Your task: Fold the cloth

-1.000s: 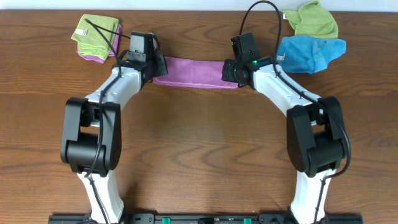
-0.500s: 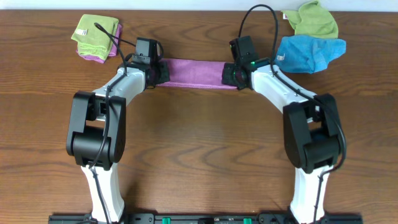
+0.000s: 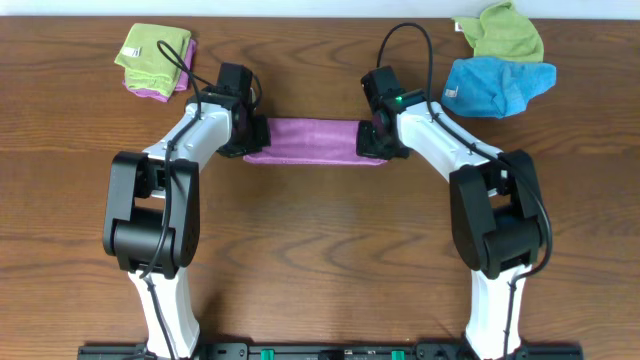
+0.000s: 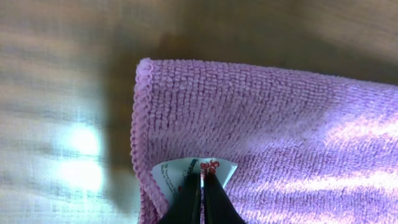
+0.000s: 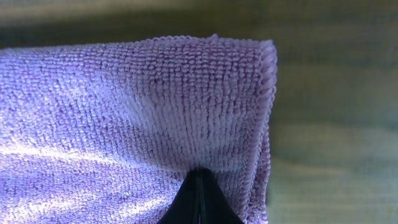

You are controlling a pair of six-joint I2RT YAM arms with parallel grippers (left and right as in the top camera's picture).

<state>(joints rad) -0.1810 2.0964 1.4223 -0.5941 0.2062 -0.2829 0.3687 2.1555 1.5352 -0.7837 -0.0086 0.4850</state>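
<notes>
The purple cloth [image 3: 308, 140] lies as a narrow band stretched between my two grippers on the wooden table. My left gripper [image 3: 250, 140] is shut on the cloth's left end; in the left wrist view its fingers [image 4: 202, 186] pinch the cloth [image 4: 280, 124] at the small white tag [image 4: 186, 169]. My right gripper [image 3: 368, 140] is shut on the cloth's right end; in the right wrist view its fingers [image 5: 200, 186] pinch the cloth [image 5: 124, 106] near its hemmed edge.
A folded light green cloth on a purple one [image 3: 152, 55] lies at the back left. A bright blue cloth [image 3: 495, 87] and a light green cloth [image 3: 505, 32] lie at the back right.
Both grippers moved toward the front of the table, drawing the purple cloth band with them. The cloth stays held at both ends.
</notes>
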